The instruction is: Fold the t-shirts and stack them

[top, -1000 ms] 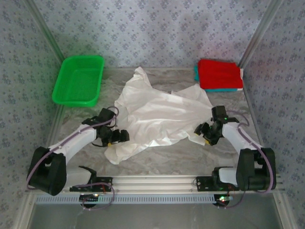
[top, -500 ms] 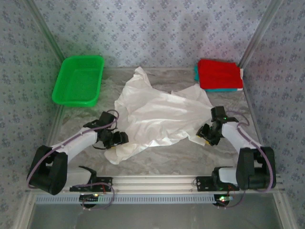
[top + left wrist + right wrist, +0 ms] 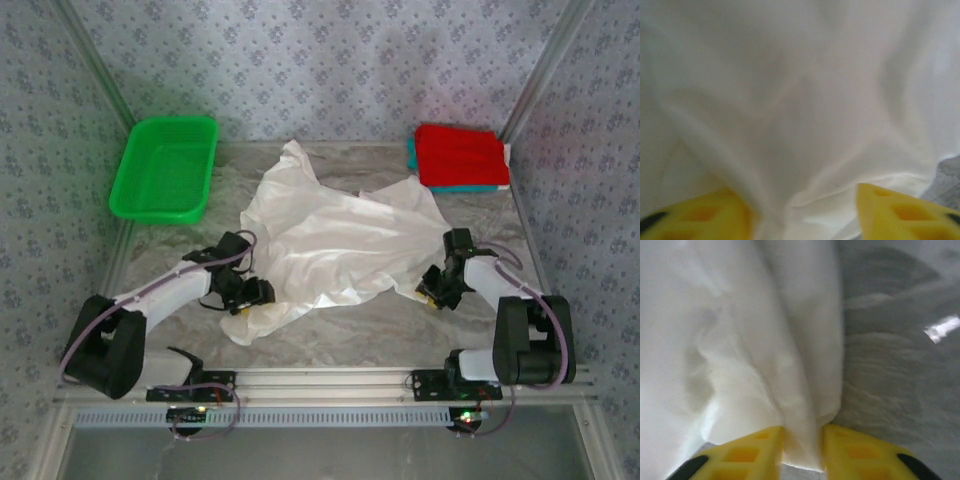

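A crumpled white t-shirt (image 3: 330,240) lies spread over the middle of the marble table (image 3: 400,325). At its near left corner sits my left gripper (image 3: 250,295). In the left wrist view the left gripper (image 3: 800,202) has its yellow fingers (image 3: 890,212) apart, with a ridge of white cloth (image 3: 790,125) lying loose between them. My right gripper (image 3: 430,290) is at the shirt's near right edge. In the right wrist view the right gripper (image 3: 802,442) is shut on a fold of the white t-shirt (image 3: 765,340). A folded red shirt (image 3: 460,155) rests on a teal one (image 3: 470,188) at the back right.
A green plastic basket (image 3: 165,170) stands at the back left. Patterned walls close in the table on three sides. Bare marble (image 3: 900,355) shows right of the pinched fold, and a bare strip runs along the near edge in front of the shirt.
Both grippers have pushed in onto the shirt's near edges. The right jaws have closed on a fold of cloth. The left jaws have narrowed around the cloth.
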`<state>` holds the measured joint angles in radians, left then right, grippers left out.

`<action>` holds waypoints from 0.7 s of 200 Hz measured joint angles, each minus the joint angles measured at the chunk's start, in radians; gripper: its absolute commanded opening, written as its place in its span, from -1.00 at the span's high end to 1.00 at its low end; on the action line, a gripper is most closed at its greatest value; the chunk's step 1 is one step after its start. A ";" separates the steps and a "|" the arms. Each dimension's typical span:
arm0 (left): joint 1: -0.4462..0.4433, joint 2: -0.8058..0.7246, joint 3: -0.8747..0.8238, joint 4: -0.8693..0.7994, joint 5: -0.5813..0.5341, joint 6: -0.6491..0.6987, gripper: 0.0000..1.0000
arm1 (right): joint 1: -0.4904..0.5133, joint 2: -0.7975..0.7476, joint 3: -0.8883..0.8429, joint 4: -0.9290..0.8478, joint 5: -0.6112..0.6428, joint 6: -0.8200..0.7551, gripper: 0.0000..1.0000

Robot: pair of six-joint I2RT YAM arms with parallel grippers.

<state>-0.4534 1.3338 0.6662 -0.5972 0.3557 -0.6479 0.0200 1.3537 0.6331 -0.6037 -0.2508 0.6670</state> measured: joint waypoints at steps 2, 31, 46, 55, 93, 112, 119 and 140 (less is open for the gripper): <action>-0.001 0.005 -0.001 0.003 0.001 -0.005 0.68 | 0.000 0.001 0.000 0.002 0.000 -0.002 0.87; 0.009 0.017 0.005 0.027 0.000 -0.009 1.00 | 0.000 -0.016 0.029 0.005 -0.012 -0.010 1.00; 0.043 -0.007 0.024 0.024 0.003 -0.012 1.00 | -0.019 -0.055 0.064 -0.024 -0.017 -0.018 1.00; 0.084 -0.030 0.045 0.018 0.011 -0.013 1.00 | -0.043 -0.080 0.092 -0.043 -0.019 -0.031 1.00; 0.272 -0.066 0.262 -0.011 0.048 0.005 1.00 | -0.139 -0.108 0.306 -0.142 -0.034 -0.093 1.00; 0.315 0.020 0.443 -0.012 0.076 0.037 1.00 | -0.154 -0.059 0.445 -0.154 -0.040 -0.116 1.00; 0.324 0.069 0.511 -0.008 0.083 0.050 0.99 | -0.161 -0.027 0.497 -0.151 -0.045 -0.123 1.00; 0.341 0.256 0.707 -0.002 0.095 0.097 0.03 | -0.183 0.106 0.635 -0.114 -0.050 -0.134 1.00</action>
<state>-0.1127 1.5898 1.3735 -0.5991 0.4511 -0.5507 -0.1631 1.4593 1.2678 -0.7181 -0.3012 0.5327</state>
